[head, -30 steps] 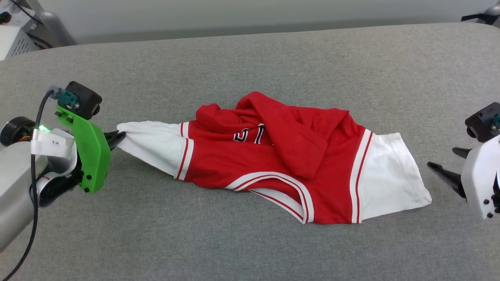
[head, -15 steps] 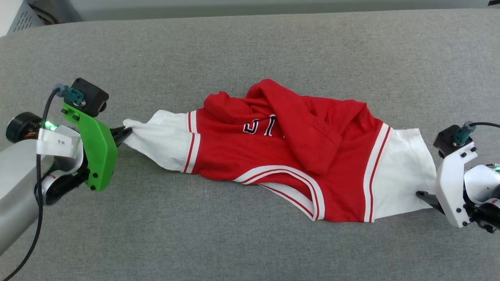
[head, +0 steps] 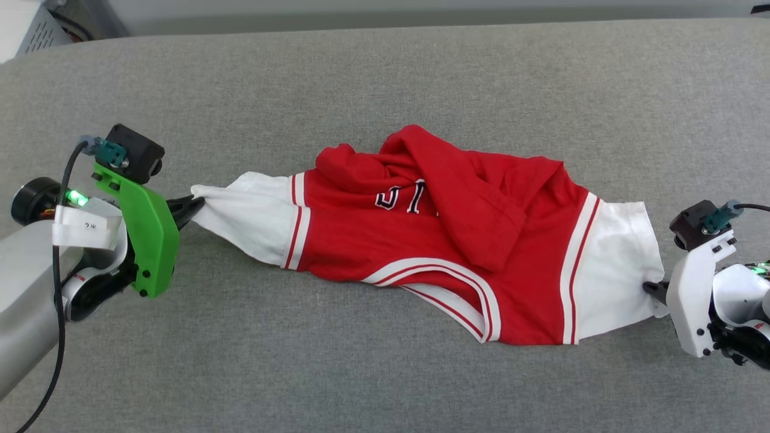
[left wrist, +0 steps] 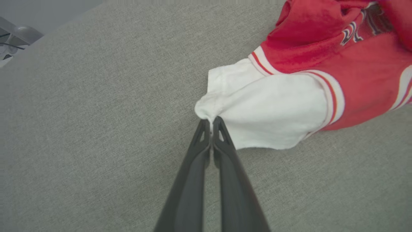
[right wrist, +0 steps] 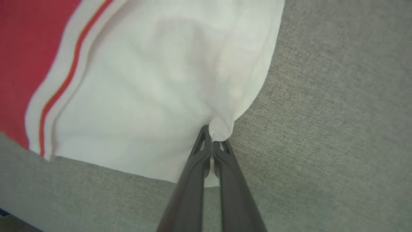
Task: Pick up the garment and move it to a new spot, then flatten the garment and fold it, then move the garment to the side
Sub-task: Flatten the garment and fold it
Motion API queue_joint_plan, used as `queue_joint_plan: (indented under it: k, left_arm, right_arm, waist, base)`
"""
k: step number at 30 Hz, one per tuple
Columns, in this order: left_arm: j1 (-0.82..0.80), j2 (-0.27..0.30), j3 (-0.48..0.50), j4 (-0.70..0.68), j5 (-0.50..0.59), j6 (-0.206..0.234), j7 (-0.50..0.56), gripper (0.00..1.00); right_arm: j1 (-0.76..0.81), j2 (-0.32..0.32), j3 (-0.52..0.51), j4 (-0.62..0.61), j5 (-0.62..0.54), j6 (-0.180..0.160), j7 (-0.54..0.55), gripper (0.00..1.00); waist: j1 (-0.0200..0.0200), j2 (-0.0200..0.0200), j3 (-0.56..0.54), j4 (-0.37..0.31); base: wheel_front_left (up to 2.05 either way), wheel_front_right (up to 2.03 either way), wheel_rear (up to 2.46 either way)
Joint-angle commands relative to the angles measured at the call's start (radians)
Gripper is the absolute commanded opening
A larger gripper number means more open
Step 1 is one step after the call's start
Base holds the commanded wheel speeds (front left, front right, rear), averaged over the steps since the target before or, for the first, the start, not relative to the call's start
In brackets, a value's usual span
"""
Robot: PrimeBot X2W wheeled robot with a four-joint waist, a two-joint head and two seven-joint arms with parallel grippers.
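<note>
With our left gripper [left wrist: 211, 120] and right gripper [right wrist: 212, 139] each pinched tight on one end of the garment [head: 421, 258], we should lift evenly, cloth taut between them.

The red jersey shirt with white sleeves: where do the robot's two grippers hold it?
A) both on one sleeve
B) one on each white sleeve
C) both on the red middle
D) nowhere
B: the left gripper is shut on one white sleeve of the red jersey shirt, the right gripper on the other.
</note>
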Motion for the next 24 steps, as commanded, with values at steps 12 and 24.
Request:
queue_joint_plan:
  k: [12, 24]
  left_arm:
    - [0.037, 0.082, 0.032, -0.185, -0.015, 0.015, -0.056, 0.00]
    - [-0.074, 0.135, 0.146, -0.382, -0.071, 0.034, -0.069, 0.00]
  right_arm:
    - [0.076, -0.108, -0.166, -0.190, 0.060, 0.000, -0.219, 0.00]
    - [0.048, -0.164, -0.476, -0.379, 0.093, 0.000, -0.196, 0.00]
  waist:
    - [0.0000, 0.0000, -0.159, -0.007]
    - [0.0000, 0.0000, -0.212, 0.006]
  base:
    - [0.00, 0.00, 0.00]
    - [0.00, 0.00, 0.00]
